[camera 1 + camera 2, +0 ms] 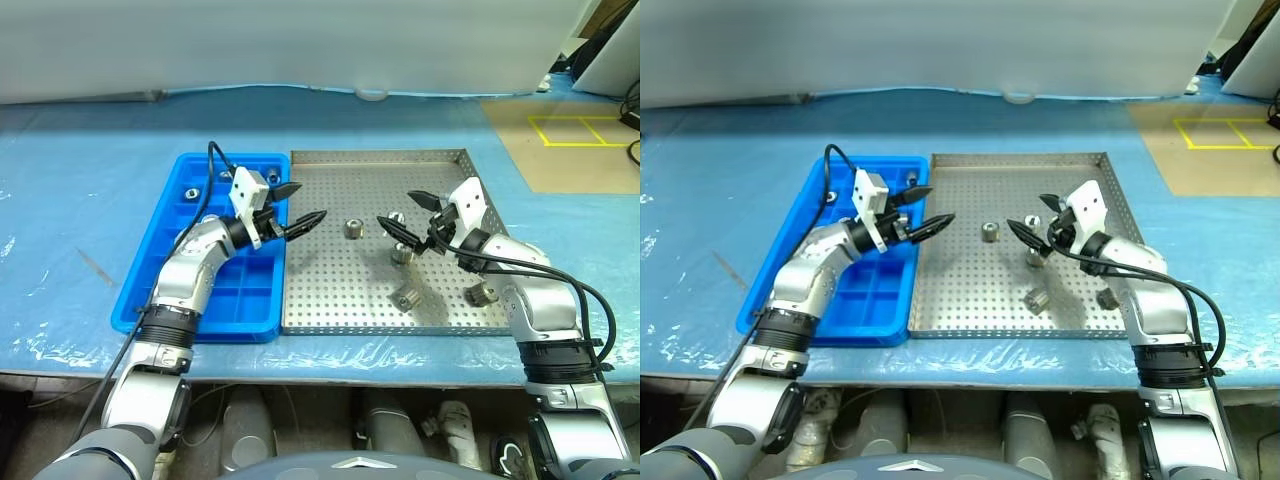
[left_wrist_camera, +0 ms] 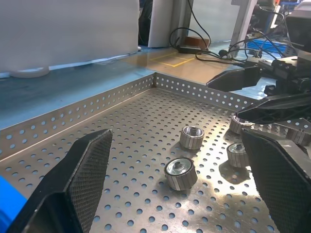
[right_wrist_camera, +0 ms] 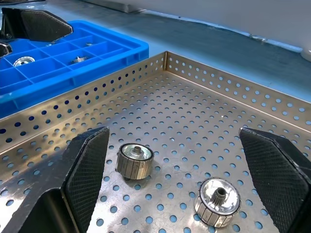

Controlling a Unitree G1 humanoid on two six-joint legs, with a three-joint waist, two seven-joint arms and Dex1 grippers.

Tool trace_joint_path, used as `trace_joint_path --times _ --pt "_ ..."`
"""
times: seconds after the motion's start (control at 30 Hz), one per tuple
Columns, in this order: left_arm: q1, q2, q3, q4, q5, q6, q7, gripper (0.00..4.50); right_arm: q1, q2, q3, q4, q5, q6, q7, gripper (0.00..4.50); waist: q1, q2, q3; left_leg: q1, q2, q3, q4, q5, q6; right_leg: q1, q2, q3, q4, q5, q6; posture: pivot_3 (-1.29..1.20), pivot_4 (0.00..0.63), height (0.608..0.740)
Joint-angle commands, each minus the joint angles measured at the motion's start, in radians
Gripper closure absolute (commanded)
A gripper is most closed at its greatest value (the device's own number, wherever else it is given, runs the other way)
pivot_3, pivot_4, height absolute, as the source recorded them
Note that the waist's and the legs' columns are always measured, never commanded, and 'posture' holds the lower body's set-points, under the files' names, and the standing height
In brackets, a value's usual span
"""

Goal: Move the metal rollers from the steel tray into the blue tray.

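Observation:
The steel tray (image 1: 340,292) lies in the middle of the table with several metal rollers on its perforated floor: one (image 1: 353,228) near the centre, others (image 1: 402,254) (image 1: 405,298) to the right, one (image 1: 480,292) by the right rim. The blue tray (image 1: 200,318) sits against its left side, with small rollers (image 1: 188,193) in its far compartments. My left gripper (image 1: 305,203) hovers open over the seam between the trays, pointing at the rollers (image 2: 181,173). My right gripper (image 1: 397,208) is open above the rollers (image 3: 135,160), facing left. Neither holds anything.
A pale blue sheet (image 1: 80,200) covers the table. A brown board with yellow tape squares (image 1: 575,130) lies at the far right. A white disc (image 1: 371,94) rests at the back edge below a white panel. Black cables run along both arms.

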Motion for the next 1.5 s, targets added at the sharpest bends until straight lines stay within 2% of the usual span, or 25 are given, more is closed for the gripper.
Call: trace_joint_path --times 0.03,0.4,0.63,0.83,0.97,1.03,1.13,1.3,1.4,1.5 --pt "-0.024 -0.005 0.015 -0.03 -0.013 0.0 0.006 0.08 -0.016 -0.008 -0.016 -0.025 0.0 -0.024 -0.003 0.0 0.0 0.0 0.0 0.0 0.0 0.0 0.0 0.0 0.0 0.0 0.0 0.0 0.0 0.0 0.0 -0.08 0.15 0.74" --pt "-0.128 0.005 -0.018 0.03 0.028 0.092 0.03 0.08 -0.039 -0.013 -0.029 0.003 0.011 -0.005 0.0 0.0 0.0 0.0 0.0 0.0 0.0 0.0 0.0 0.0 0.0 0.0 0.0 0.0 0.0 0.0 0.0 -0.09 0.15 0.74" --pt "-0.262 -0.004 -0.06 0.153 0.063 0.104 -0.033 0.08 0.049 -0.096 -0.063 -0.118 0.095 0.102 0.069 0.0 0.001 0.0 0.0 0.0 0.0 0.0 0.0 0.0 0.002 0.001 0.0 0.0 -0.001 0.0 0.0 -0.17 0.15 0.74" --pt "-0.417 -0.048 -0.134 0.385 0.141 0.087 -0.122 0.08 0.133 -0.139 -0.108 -0.22 0.124 0.161 0.047 0.0 -0.011 0.0 0.0 0.001 -0.001 0.001 0.001 0.0 0.002 0.003 0.0 0.002 -0.001 0.0 0.001 -0.24 0.15 0.74" --pt "-0.522 -0.082 -0.198 0.629 0.267 -0.025 -0.111 0.08 0.178 -0.138 -0.147 -0.269 0.119 0.169 0.003 0.0 -0.025 0.0 0.0 0.001 -0.003 0.001 0.001 0.0 0.003 0.003 0.0 0.005 -0.002 0.002 0.003 -0.29 0.15 0.74" --pt "-0.55 -0.104 -0.201 0.717 0.289 -0.061 -0.127 0.08 0.198 -0.135 -0.16 -0.296 0.122 0.176 -0.015 0.0 -0.032 0.0 0.0 0.002 -0.005 0.002 0.001 -0.001 0.004 0.004 0.0 0.009 -0.003 0.002 0.004 -0.32 0.15 0.74" --pt "-0.578 -0.125 -0.26 0.844 0.403 -0.153 -0.054 0.08 0.229 -0.127 -0.185 -0.326 0.115 0.173 -0.052 0.0 -0.048 0.0 0.0 0.003 -0.007 0.003 0.001 -0.002 0.006 0.008 -0.001 0.011 -0.006 0.002 0.007 -0.35 0.15 0.74" --pt "-0.584 -0.16 -0.277 0.94 0.477 -0.205 -0.053 0.08 0.26 -0.123 -0.2 -0.357 0.123 0.177 -0.079 0.0 -0.056 0.0 0.0 0.003 -0.008 0.006 0.004 -0.005 0.012 0.009 -0.001 0.015 -0.008 0.003 0.01 -0.38 0.15 0.74" --pt "-0.576 -0.167 -0.262 0.969 0.497 -0.224 -0.021 0.64 0.269 -0.126 -0.204 -0.367 0.12 0.176 -0.089 0.0 -0.058 -0.001 0.0 0.003 -0.009 0.009 0.006 -0.008 0.016 0.009 -0.002 0.018 -0.009 0.004 0.01 -0.38 0.15 0.74" --pt "-0.579 -0.183 -0.199 0.973 0.45 -0.213 -0.021 1.62 0.271 -0.126 -0.206 -0.37 0.12 0.174 -0.095 0.0 -0.064 -0.001 0.0 0.003 -0.009 0.012 0.007 -0.009 0.017 0.009 -0.003 0.019 -0.01 0.004 0.01 -0.38 0.15 0.74"
